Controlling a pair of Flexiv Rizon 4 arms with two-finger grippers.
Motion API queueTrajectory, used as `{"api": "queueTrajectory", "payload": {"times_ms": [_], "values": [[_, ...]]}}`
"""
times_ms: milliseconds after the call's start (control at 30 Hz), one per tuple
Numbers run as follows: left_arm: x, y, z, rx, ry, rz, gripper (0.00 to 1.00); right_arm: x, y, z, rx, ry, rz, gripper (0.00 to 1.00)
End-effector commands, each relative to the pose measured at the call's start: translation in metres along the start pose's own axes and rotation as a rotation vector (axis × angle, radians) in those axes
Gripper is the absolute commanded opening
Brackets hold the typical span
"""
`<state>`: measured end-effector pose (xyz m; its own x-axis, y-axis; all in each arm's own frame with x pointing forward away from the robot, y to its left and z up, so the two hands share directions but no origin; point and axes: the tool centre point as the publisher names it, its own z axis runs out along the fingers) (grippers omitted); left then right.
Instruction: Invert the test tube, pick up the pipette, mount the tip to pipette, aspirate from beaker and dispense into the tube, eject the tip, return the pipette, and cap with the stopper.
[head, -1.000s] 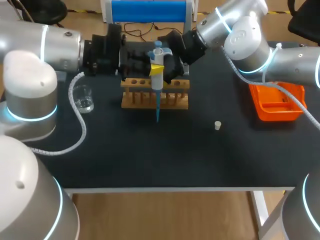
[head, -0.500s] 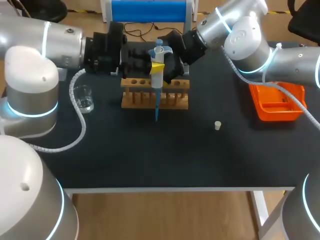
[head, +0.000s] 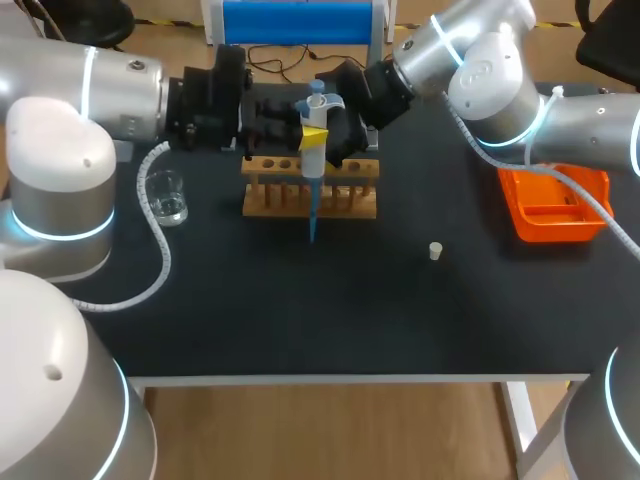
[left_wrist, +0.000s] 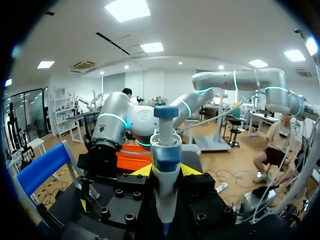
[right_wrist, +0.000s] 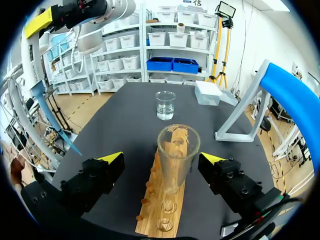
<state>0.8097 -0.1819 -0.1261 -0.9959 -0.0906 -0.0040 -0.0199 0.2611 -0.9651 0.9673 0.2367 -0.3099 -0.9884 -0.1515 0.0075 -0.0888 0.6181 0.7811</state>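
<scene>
**Pipette** (head: 313, 150). Upper middle of the head view, above the wooden rack (head: 310, 200).
- Holder: left gripper (head: 314, 134), fingers closed on the barrel from two sides. Its yellow tips flank the barrel in the left wrist view.
- Long axis: vertical, plunger uppermost.
- Blue tip (head: 312, 222): mounted and pointing straight down, its end hanging before the rack's near face. Contents of the tip cannot be told.

**Test tube** (right_wrist: 178, 150). Stands in the rack, upright, mouth up, long axis vertical. The grippers hide it in the head view.

**Right gripper** (right_wrist: 162, 159). Arm enters from the upper right of the head view.
- Fingers are spread wide and hold nothing.
- The tube stands ahead of it, in the gap between the two fingers, and neither finger touches it.

**Beaker** (head: 166, 196). Left of the head view, well apart from the rack, with a little clear liquid in it.

**Stopper** (head: 436, 251). Lies alone on the table (head: 300, 310), right of centre in the head view.

**Governing relation.** The pipette and tube axes are parallel.
- In the right wrist view the tip hangs off to one side of the tube's mouth, not over it.
- Judged: dispensing needs a sideways shift by the left arm, then a straight descent.
- The right gripper is nearer the tube and is placed to steady it.
</scene>
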Motion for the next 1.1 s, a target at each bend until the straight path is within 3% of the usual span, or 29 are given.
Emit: {"api": "queueTrajectory", "payload": {"times_ms": [33, 333, 567, 867, 1100], "values": [[0.0, 0.0, 0.0, 0.002, -0.002, 0.001, 0.0, 0.006, -0.009, -0.014, -0.012, -0.002, 0.01, 1.0], [0.0, 0.0, 0.0, 0.002, -0.002, 0.001, 0.0, 0.029, -0.033, -0.055, -0.034, -0.068, 0.033, 1.0], [0.0, 0.0, 0.0, 0.002, -0.002, 0.001, 0.0, 0.061, -0.038, -0.09, -0.094, -0.092, 0.024, 1.0], [0.0, 0.0, 0.0, 0.002, -0.002, 0.001, 0.0, 0.119, -0.039, -0.123, -0.302, -0.079, 0.027, 1.0], [0.0, 0.0, 0.0, 0.002, -0.002, 0.001, 0.0, 0.15, -0.027, -0.129, -0.445, -0.036, 0.002, 1.0]]}}
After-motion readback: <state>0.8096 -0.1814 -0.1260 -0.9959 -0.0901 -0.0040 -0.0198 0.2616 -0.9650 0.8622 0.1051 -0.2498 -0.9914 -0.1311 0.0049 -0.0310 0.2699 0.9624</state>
